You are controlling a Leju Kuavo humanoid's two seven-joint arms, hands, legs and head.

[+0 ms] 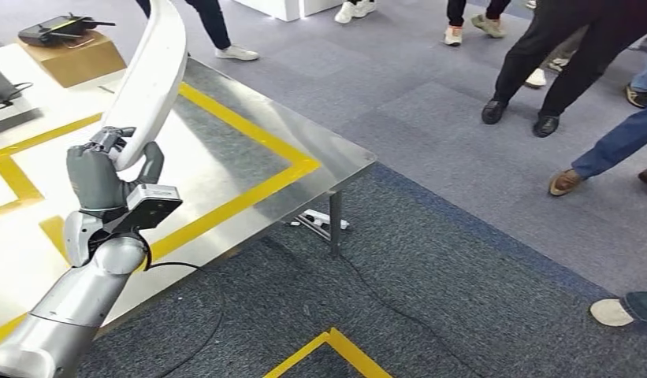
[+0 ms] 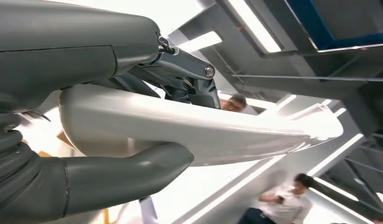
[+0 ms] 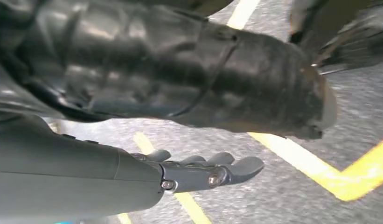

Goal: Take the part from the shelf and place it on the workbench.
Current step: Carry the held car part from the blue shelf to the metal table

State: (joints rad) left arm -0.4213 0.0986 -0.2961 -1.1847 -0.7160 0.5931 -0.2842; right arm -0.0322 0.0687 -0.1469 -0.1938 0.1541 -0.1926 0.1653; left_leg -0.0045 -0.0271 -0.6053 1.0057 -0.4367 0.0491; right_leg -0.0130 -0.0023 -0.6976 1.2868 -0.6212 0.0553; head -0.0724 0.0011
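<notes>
1. The left hand (image 1: 107,169) grips the part (image 1: 150,79), a long curved white panel, near its lower end. The rest of the part rises toward 12 o'clock and runs out of the head view at the top.
2. The left wrist view shows the thumb (image 2: 128,175) under the part (image 2: 189,133) and the dark fingers (image 2: 189,81) over it, so the hold looks full, not a fingertip pinch.
3. The part hangs over the workbench (image 1: 304,142), above the steel area framed by yellow tape (image 1: 249,197). It is not yet set down.
4. My read: the long free end makes the part top-heavy. Lower it slowly and tip the free end down toward 11 o'clock, so that it lies flat instead of dropping.
5. Steer clear of the brown box (image 1: 72,59) with the black device (image 1: 56,30) at 10 o'clock.
6. Release only when the part rests along its length; the glossy surface may slide on steel.
7. The right hand (image 3: 203,170) hangs over the carpet, fingers extended and holding nothing.
8. People (image 1: 572,55) stand at 1 to 3 o'clock, well apart from the bench.
</notes>
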